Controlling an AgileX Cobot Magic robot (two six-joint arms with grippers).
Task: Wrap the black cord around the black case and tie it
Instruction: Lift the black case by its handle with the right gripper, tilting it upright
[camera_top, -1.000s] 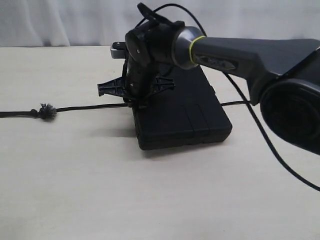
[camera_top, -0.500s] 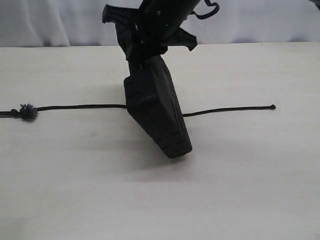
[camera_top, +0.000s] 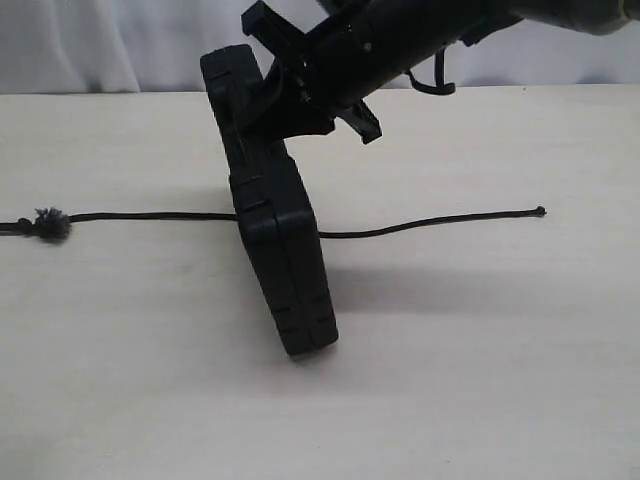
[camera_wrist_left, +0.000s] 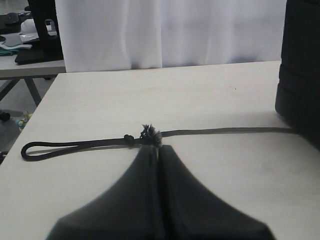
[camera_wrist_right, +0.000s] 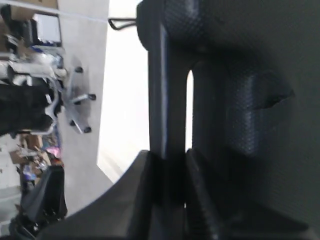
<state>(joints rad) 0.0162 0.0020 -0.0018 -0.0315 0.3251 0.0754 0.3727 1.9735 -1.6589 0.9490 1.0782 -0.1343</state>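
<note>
Raised since the earlier frame, when it lay flat, the black case now stands on its near lower edge on the table, its top leaning left and far. It also stands steeper than in the half-second frame.

1. Right arm. I see the right gripper clamped on the handle bar at the case's top edge. The right wrist view shows one finger on each side of the bar at the cutout.

2. Left arm. The left gripper has its jaws pressed together with nothing visible between them. Its tips point at the frayed knot. I cannot tell whether they touch it.

3. Cord. The black cord lies on the table left to right and passes the case about midway along it. I cannot tell whether it runs under the case or behind it. The frayed knot lies far left and the knotted tip well to the right.

4. Handling, by my judgement. The case is rigid and likely fairly heavy for one grip, and it may pivot about the handle bar. The bar remains the best hold. The cord is limp and light and will slide on the table. Take it just beside the knot or the tip, where the bulge stops slip.
</note>
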